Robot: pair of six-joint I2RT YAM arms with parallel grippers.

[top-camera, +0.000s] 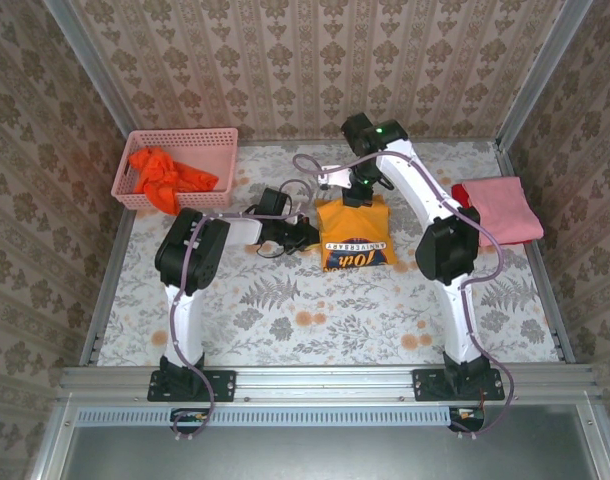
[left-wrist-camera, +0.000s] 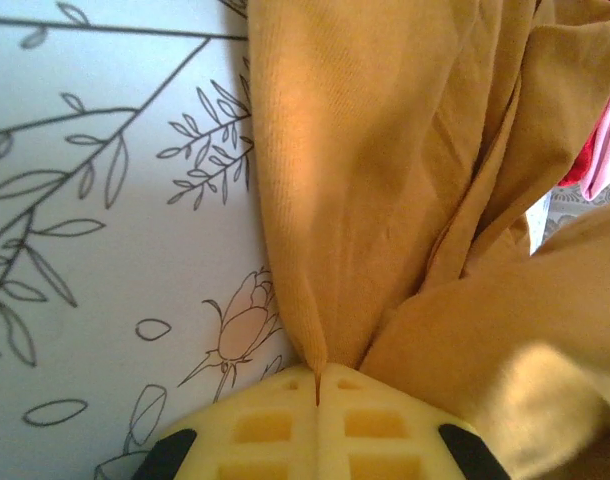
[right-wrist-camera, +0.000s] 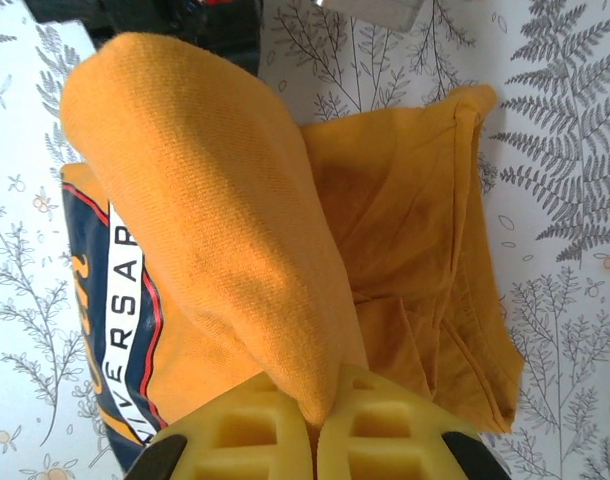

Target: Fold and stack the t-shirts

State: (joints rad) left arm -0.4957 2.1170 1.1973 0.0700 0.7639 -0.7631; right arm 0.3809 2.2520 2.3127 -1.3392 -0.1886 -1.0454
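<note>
Pinching is noted at both claws, though this is confirmed by the wrist views alone.

Top view: the yellow tee (top-camera: pixel 357 240) is laid mid-desk (top-camera: pixel 285 310), with its print (top-camera: pixel 357 256) toward the near edge. The left claw (top-camera: pixel 305 237) is set at the tee's left edge and the right claw (top-camera: pixel 358 197) at its far edge. From above, the grip cannot be read. An orange tee (top-camera: pixel 165 175) is bunched in the basket (top-camera: pixel 200 140) at the far left corner. A pink tee (top-camera: pixel 503 212) is laid folded at the right edge, with a red tee (top-camera: pixel 460 191) showing at its left side.

Left wrist view: the left claw (left-wrist-camera: pixel 318 385) is closed, and a thin gathered fold of the yellow tee (left-wrist-camera: pixel 385 150) is nipped between its pads (left-wrist-camera: pixel 260 430). Bare desk (left-wrist-camera: pixel 105 250) is seen to the left. Slivers of pink and red cloth are caught at the right margin.

Right wrist view: the right claw (right-wrist-camera: pixel 320 415) is clamped on a thick fold of the yellow tee (right-wrist-camera: pixel 215 220), which is drawn up in a rounded hump over the flat part. The print (right-wrist-camera: pixel 115 300) is seen close: dark blue, red-edged, with a white band lettered "VERSAR". The desk (right-wrist-camera: pixel 565 150) pattern is shown on both sides.
</note>
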